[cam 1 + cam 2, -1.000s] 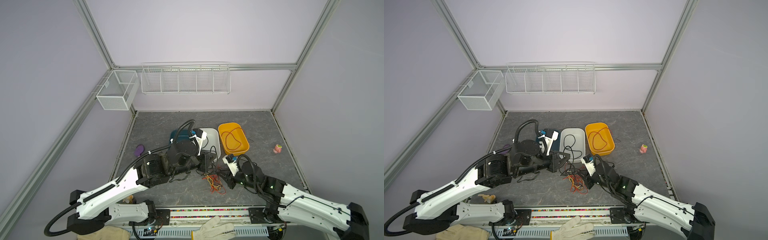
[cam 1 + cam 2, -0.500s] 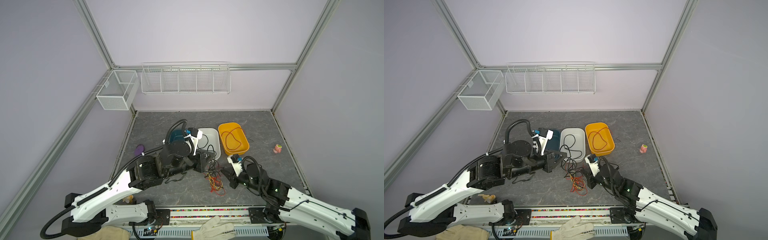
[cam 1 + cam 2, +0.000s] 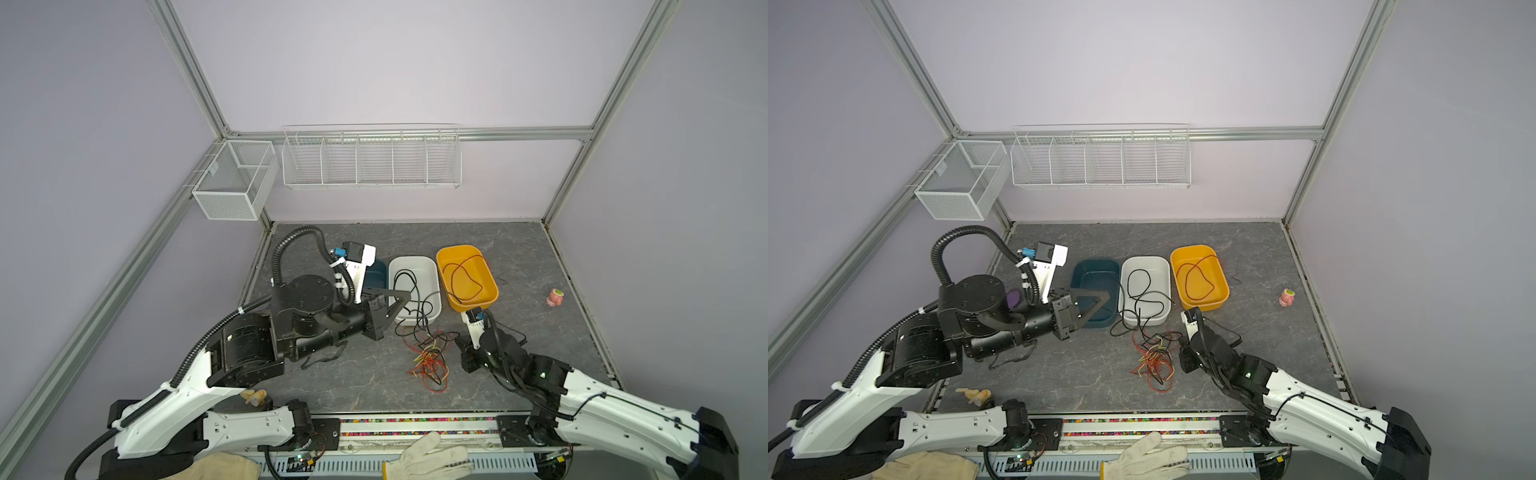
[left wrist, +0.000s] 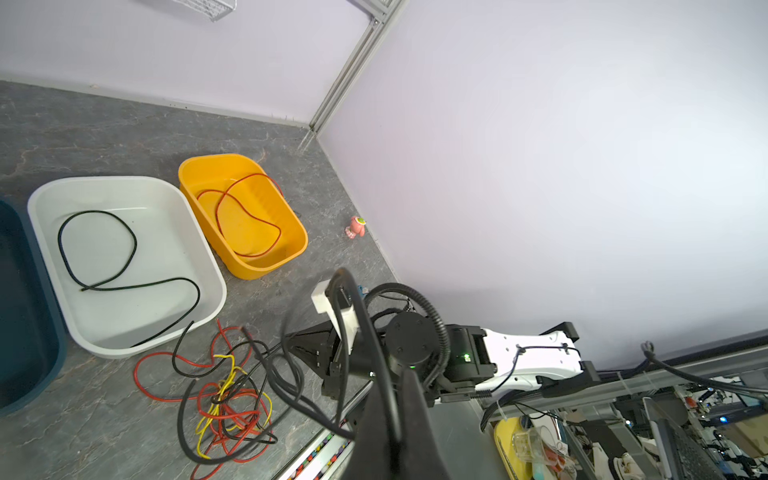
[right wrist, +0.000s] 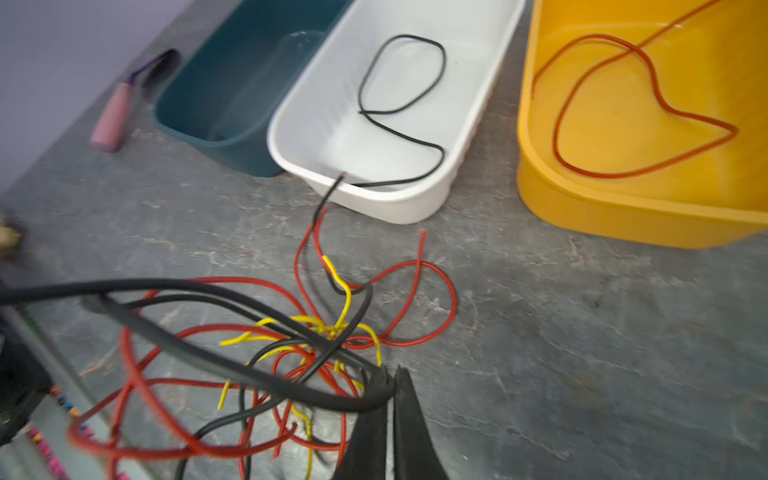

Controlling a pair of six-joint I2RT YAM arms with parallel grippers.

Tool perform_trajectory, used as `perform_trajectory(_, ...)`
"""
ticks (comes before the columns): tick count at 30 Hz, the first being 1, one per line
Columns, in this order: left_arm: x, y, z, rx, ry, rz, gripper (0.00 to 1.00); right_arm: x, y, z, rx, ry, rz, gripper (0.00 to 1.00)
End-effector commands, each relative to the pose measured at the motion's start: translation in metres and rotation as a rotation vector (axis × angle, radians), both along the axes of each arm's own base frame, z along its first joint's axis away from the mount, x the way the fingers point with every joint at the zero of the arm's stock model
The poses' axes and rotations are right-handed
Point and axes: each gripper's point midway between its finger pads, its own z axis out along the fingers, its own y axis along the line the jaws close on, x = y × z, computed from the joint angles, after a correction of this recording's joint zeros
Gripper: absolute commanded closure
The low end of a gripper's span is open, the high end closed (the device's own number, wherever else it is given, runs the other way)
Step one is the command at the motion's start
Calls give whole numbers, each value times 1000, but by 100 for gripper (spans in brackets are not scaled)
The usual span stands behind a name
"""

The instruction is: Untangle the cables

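The cables form a loose tangle (image 3: 428, 357) (image 3: 1154, 357) of red, black and yellow wires on the grey table, in front of the bins. My left gripper (image 3: 405, 296) (image 4: 399, 386) is shut on a black cable (image 4: 353, 307) that loops down into the tangle (image 4: 228, 395). It hovers over the near left corner of the white bin (image 3: 411, 259). My right gripper (image 3: 459, 343) (image 5: 390, 376) is shut on another black cable (image 5: 249, 374) at the tangle's right edge. One black cable (image 3: 409, 282) lies in the white bin. A red cable (image 3: 461, 274) lies in the yellow bin (image 3: 473, 305).
A teal bin (image 3: 1096, 262) stands left of the white one. A pink toy (image 3: 555, 297) sits at the right. A purple-and-pink tool (image 5: 114, 112) lies by the left wall, a small tan figure (image 3: 253, 397) and work gloves (image 3: 428, 457) at the front edge. Wire baskets (image 3: 370, 158) hang on the back wall.
My left arm has swung to the left, drawing its black cable along. The right gripper's jaws have finished closing on a black cable at the tangle.
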Motion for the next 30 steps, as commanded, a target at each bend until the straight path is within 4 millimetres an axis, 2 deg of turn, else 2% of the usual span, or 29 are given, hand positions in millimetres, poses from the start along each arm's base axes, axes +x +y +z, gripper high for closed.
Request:
perform_trajectory(1, 0, 8, 2, 33, -17, 14, 100, 5, -17, -16, -57, 66, -100, 94)
perform_trajectory(9, 0, 13, 15, 56, -37, 18, 100, 11, -27, -43, -129, 182, -160, 94)
perform_trajectory(14, 3, 14, 15, 84, -52, 29, 100, 13, -31, -47, -145, 201, -172, 94)
perform_trajectory(20, 13, 0, -3, 162, -60, 41, 100, 13, -39, -49, -158, 192, -194, 94)
perform_trajectory(25, 35, -6, -21, 219, -42, 81, 100, 16, -58, -58, -234, 227, -288, 94)
perform_trajectory(30, 59, -18, -45, 258, 2, 78, 100, 17, -65, -62, -267, 248, -330, 94)
